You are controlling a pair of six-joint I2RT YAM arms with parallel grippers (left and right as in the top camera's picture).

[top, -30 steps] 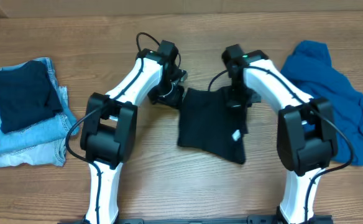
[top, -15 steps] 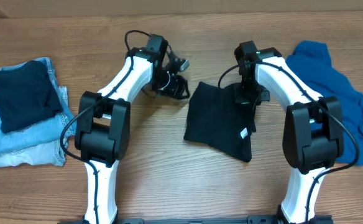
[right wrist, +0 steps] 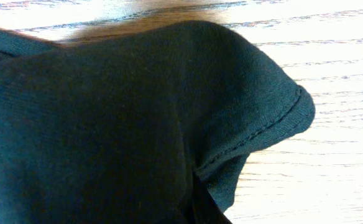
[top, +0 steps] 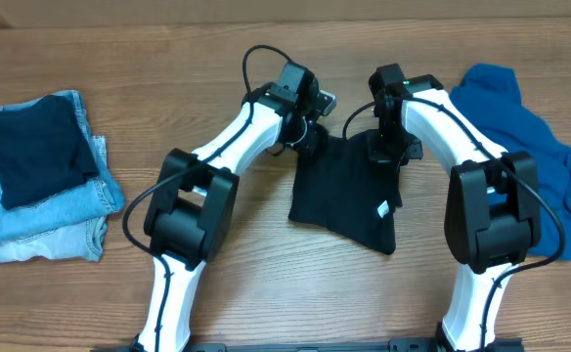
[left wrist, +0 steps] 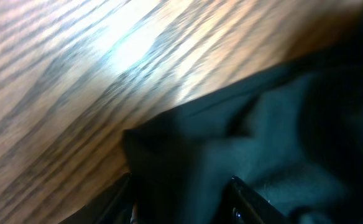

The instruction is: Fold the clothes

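The black garment (top: 349, 191) lies rumpled in the middle of the table, a white tag (top: 384, 207) showing on it. My left gripper (top: 310, 137) stands at its top-left corner. In the left wrist view the gripper (left wrist: 181, 190) is open, its two fingers (left wrist: 250, 200) apart with the dark cloth (left wrist: 262, 143) lying between them. My right gripper (top: 388, 149) is shut on the garment's top-right corner. There the hemmed black fabric (right wrist: 107, 124) bunches into a pinch that hides the fingers. The teal-blue garment (top: 520, 127) lies crumpled at the right.
At the far left a folded dark navy piece (top: 36, 152) rests on folded light-blue jeans (top: 41, 230). Bare wooden table (top: 246, 264) shows in front of the black garment and along the far side.
My left arm has swung right from the bare wood to the black garment's top-left corner. The right gripper first shifted the garment slightly right, then held still.
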